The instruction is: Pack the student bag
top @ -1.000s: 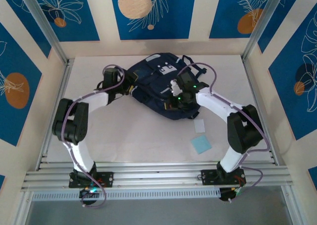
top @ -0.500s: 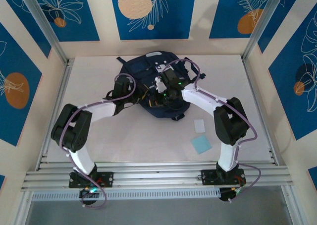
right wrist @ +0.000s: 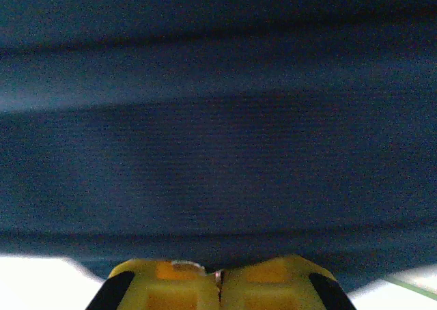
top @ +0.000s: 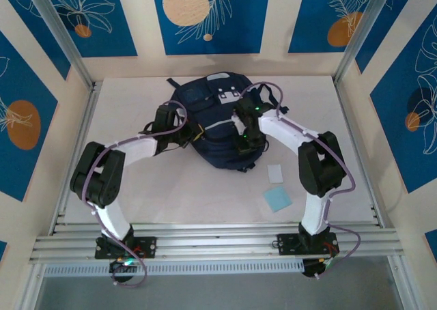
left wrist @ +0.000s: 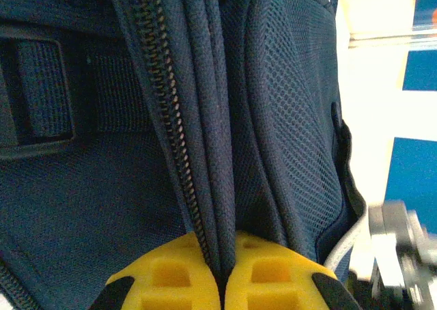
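Lying at the far middle of the white table [top: 171, 187], the large navy-blue fabric student bag [top: 217, 112] with grey stripes is flanked by both arms. The left gripper [left wrist: 222, 283] is set against the bag's left side. Its yellow pads are pressed together on a raised fold of cloth beside a dark metal zipper [left wrist: 174, 139]. The right gripper [right wrist: 220, 283] is set on the near right part of the bag, with its yellow pads also closed against each other at the lower edge of the cloth. Whether fabric is actually caught between them cannot be told.

Several risks can be judged from this. If the fold is pulled sideways, it may slide out from the left pads, since only a thin ridge is held. If both arms are drawn apart unevenly, the whole bag may be dragged across the table instead of being opened. A small white card [top: 275, 173] and a light-blue square sheet [top: 277, 199] lie on the near right, well apart from the bag. They could be swept aside by the right arm's elbow.

The zipper's slider is not made out. Whether the main compartment is open, and what is inside it, cannot be told. The right wrist view is blurred, and the bag's straps are largely concealed.
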